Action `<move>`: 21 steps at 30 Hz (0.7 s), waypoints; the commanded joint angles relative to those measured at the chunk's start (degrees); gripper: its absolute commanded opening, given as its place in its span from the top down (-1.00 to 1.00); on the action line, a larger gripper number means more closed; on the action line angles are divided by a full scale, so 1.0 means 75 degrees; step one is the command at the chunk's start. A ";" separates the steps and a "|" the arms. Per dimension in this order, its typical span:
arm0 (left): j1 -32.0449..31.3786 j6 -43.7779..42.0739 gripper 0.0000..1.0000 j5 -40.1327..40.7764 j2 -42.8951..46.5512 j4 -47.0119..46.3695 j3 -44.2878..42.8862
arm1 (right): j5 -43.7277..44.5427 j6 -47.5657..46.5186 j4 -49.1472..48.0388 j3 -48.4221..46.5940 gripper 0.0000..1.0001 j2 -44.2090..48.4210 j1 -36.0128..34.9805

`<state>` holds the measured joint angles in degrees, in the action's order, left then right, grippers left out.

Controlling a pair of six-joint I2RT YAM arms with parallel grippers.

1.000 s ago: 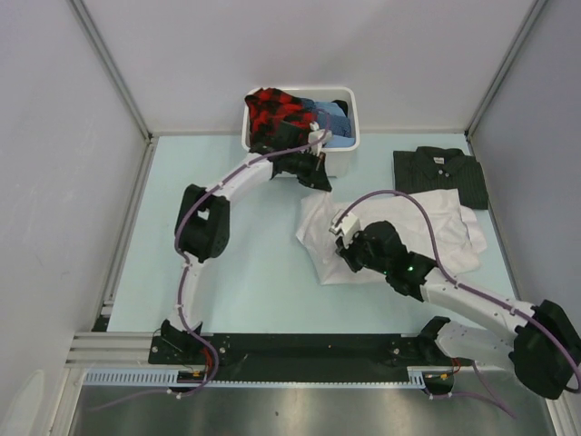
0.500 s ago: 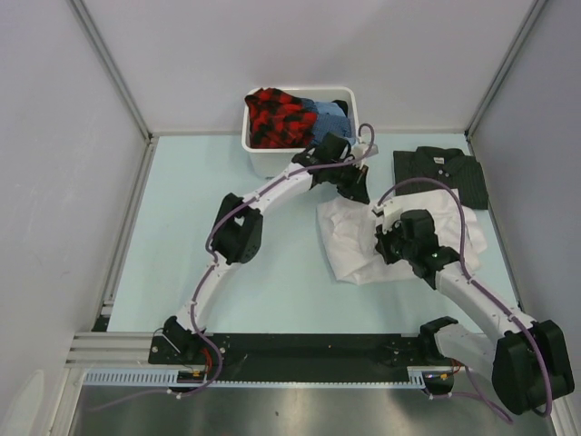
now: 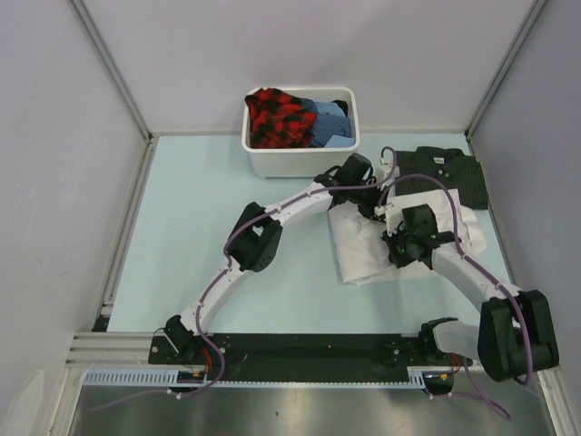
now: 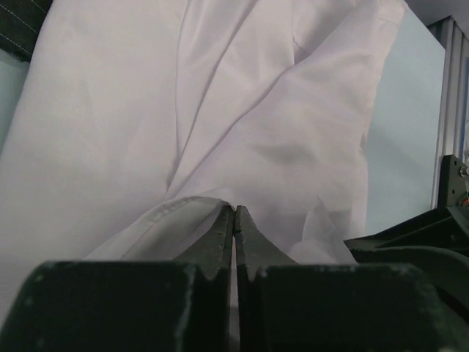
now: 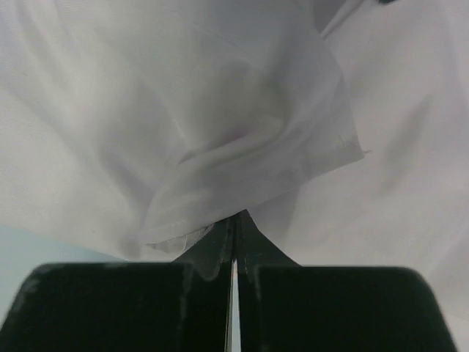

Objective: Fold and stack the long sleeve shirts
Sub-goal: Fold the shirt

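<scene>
Both my pincers are pressed shut on the white shirt (image 3: 360, 254). My left pincer (image 4: 234, 218) pinches a stitched hem. My right pincer (image 5: 236, 222) nips a bunched fold with no gap between the tips.

The white shirt lies crumpled on the right half of the table (image 3: 209, 227). Its far edge meets the dark striped shirt (image 3: 454, 177), which lies flat near the far right corner.

Room is tight on that side. The right wall and its frame rail run close beside both shirts, and the white tub (image 3: 300, 162) stands just beyond my left forearm. The tub holds a red-and-black checked garment (image 3: 272, 113) and a blue one (image 3: 331, 123). To the left the table surface is open.

From above, my two wrists are close together over the middle of the white shirt and hide its collar and sleeves. I cannot tell which part each pincer has. Cloth fills both wrist views. Only a corner of the striped shirt shows in the left wrist view, and its lower right is blocked by a dark piece of my other arm.
</scene>
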<state>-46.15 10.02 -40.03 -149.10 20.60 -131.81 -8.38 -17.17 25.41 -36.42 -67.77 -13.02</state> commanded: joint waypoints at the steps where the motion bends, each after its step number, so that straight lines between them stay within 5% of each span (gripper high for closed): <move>1: 0.0001 0.0199 0.77 -0.0182 0.0027 -0.0579 -0.0332 | 0.0075 -0.0757 0.0795 -0.0405 1.00 -0.0853 0.0246; 2: 0.0001 0.0222 0.58 -0.0286 0.0144 -0.0579 -0.0343 | -0.0065 -0.0781 0.0877 -0.0510 1.00 -0.0971 0.0352; 3: 0.0024 0.0234 0.15 -0.0334 0.0273 -0.0567 -0.0332 | -0.0112 -0.0804 0.0971 -0.0569 1.00 -0.1193 0.0411; 5: 0.0176 0.0246 -0.28 -0.0299 0.0823 -0.0358 -0.0180 | -0.0136 -0.0840 0.1192 -0.0744 0.75 -0.1346 0.0493; 8: 0.0737 0.0328 -0.60 -0.0451 0.1909 -0.0402 0.0860 | -0.0381 -0.0921 0.1521 -0.1037 0.20 -0.1091 0.0831; 9: 0.0925 0.0316 -0.61 -0.0591 0.2216 -0.0426 0.1200 | -0.0498 -0.1015 0.1592 -0.1142 -0.09 -0.0765 0.0961; 11: 0.1558 0.0176 -0.61 -0.1000 0.2813 -0.0171 0.1951 | -0.0663 -0.1155 0.1779 -0.1424 -0.29 -0.0330 0.1323; 17: 0.2228 -0.2517 -0.36 -0.0162 0.3168 0.2140 0.2667 | -0.1085 -0.1425 0.2037 -0.1952 -0.65 0.0808 0.2926; 21: 0.2181 -0.2157 -0.03 0.0449 0.2584 0.2047 0.2600 | -0.1016 -0.1344 0.2061 -0.1928 -0.65 0.0494 0.3972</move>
<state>-26.15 -2.11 -40.73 -126.08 30.76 -112.53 -15.55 -26.87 38.72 -50.09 -61.84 10.72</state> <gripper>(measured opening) 0.562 0.829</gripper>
